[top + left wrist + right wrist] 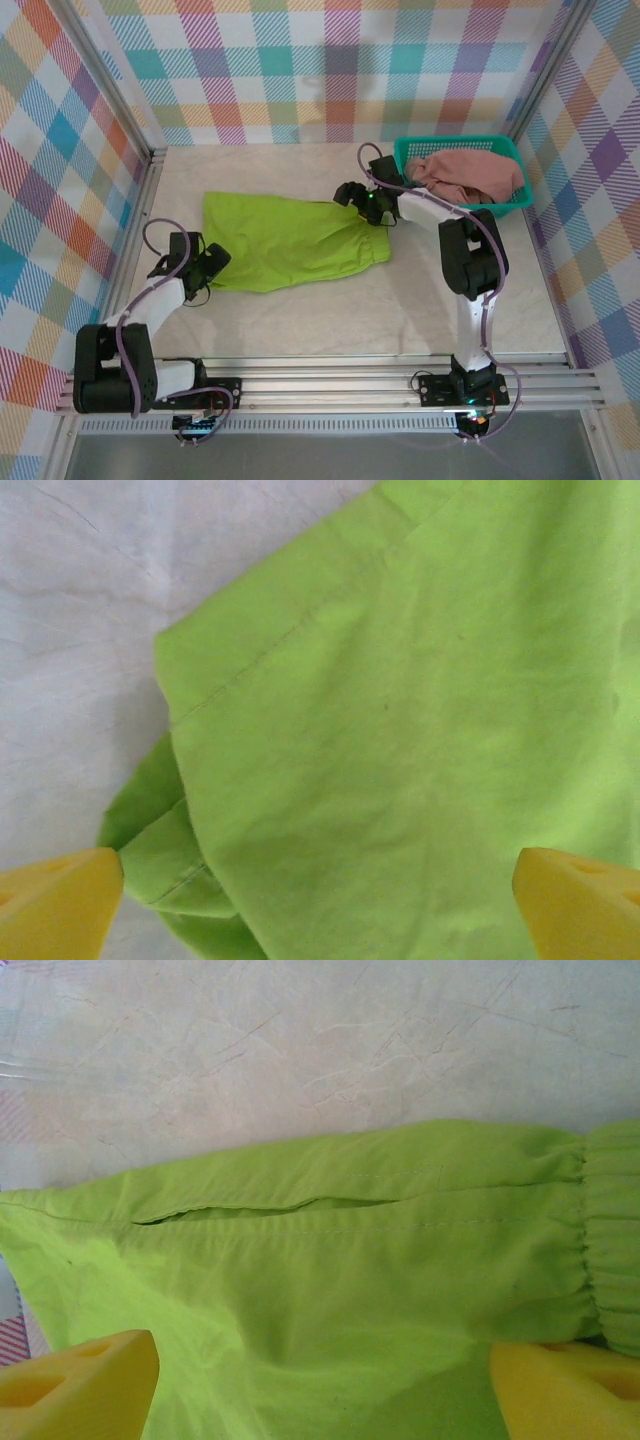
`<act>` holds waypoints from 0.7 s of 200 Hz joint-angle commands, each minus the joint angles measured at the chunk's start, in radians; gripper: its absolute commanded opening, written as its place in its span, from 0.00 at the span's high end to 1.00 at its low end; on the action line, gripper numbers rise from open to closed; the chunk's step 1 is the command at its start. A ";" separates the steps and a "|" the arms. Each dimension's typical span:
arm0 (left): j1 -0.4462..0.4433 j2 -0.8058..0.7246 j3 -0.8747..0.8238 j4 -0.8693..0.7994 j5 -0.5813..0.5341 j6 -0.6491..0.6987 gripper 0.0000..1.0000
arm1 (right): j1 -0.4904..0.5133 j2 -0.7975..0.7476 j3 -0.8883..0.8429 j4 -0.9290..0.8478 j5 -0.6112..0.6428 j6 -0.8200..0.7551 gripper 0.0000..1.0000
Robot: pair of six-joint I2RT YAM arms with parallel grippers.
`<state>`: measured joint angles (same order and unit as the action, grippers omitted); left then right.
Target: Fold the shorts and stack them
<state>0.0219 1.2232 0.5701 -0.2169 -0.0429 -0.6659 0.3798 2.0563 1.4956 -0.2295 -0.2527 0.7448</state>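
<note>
Green shorts (pixel 290 242) are laid flat on the bench (pixel 400 310), about midway between the two arms. The gathered waistband (pixel 376 240) is turned to the right and the leg hems to the left.

Pink shorts (pixel 470 175) are bunched in the teal basket (pixel 510 150) at the far right corner, part of the cloth draped over the rim. They are well apart from the left end effector and near the right arm.

Left end effector (pixel 208 264): positioned at the near left corner of the green shorts, over the hem. In the left wrist view (pixel 320 910) the jaws are spread wide and released. A stitched hem corner of the green shorts (pixel 400 730) is seen between and beyond the yellow fingertips (pixel 60 905), with a lower layer folded out beneath it. Bare bench (pixel 80 630) is seen to the left of the cloth. Contact with the cloth cannot be told.

Right end effector (pixel 350 193): positioned at the far right edge of the green shorts, just beside the waistband end. In the right wrist view (pixel 320 1390) the jaws are also wide apart, nothing clamped. The green shorts (pixel 350 1280) are spread under the fingertips (pixel 565 1390). The elastic waistband (pixel 612 1240) is seen at the right, just beside the right fingertip. A pocket slit (pixel 250 1207) is seen running along the far edge of the cloth.
</note>
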 commanded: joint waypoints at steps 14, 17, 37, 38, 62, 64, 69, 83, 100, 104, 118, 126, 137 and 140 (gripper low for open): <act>0.005 -0.121 0.100 -0.097 0.032 0.023 0.00 | 0.001 -0.117 -0.035 0.032 -0.047 -0.014 0.13; 0.006 -0.127 0.109 -0.096 0.046 0.022 0.00 | 0.001 -0.133 -0.042 0.036 -0.046 -0.014 0.13; 0.003 -0.147 0.166 -0.069 0.145 0.001 0.00 | 0.002 -0.227 -0.103 0.059 -0.045 -0.007 0.12; 0.004 -0.147 0.167 -0.070 0.150 -0.001 0.00 | 0.002 -0.231 -0.107 0.061 -0.045 -0.006 0.12; -0.002 -0.110 0.197 0.001 0.214 -0.032 0.00 | 0.003 -0.276 -0.172 0.084 -0.062 0.010 0.12; -0.002 -0.107 0.197 0.007 0.217 -0.032 0.00 | 0.003 -0.276 -0.175 0.083 -0.063 0.010 0.12; -0.003 -0.091 0.196 0.025 0.224 -0.037 0.00 | 0.004 -0.274 -0.181 0.077 -0.063 0.007 0.12; -0.004 -0.036 0.184 0.081 0.244 -0.048 0.00 | 0.002 -0.263 -0.200 0.060 -0.055 0.004 0.12; -0.004 0.033 0.163 0.150 0.267 -0.055 0.00 | 0.002 -0.260 -0.244 0.064 -0.044 0.004 0.12; -0.005 0.048 0.156 0.165 0.268 -0.054 0.00 | 0.002 -0.260 -0.255 0.067 -0.041 0.004 0.12; -0.005 0.096 0.139 0.197 0.259 -0.046 0.00 | 0.002 -0.256 -0.299 0.080 -0.030 0.014 0.12; -0.005 0.120 0.133 0.205 0.251 -0.037 0.00 | 0.002 -0.253 -0.321 0.082 -0.023 0.017 0.12; -0.005 0.151 0.121 0.217 0.248 -0.031 0.00 | 0.001 -0.249 -0.353 0.087 -0.015 0.017 0.12; -0.005 0.162 0.117 0.222 0.247 -0.030 0.00 | 0.002 -0.249 -0.361 0.089 -0.014 0.017 0.12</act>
<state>0.0208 1.3365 0.7166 -0.0696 0.1921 -0.7033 0.3801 1.7870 1.1877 -0.1509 -0.2848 0.7506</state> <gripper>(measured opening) 0.999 0.882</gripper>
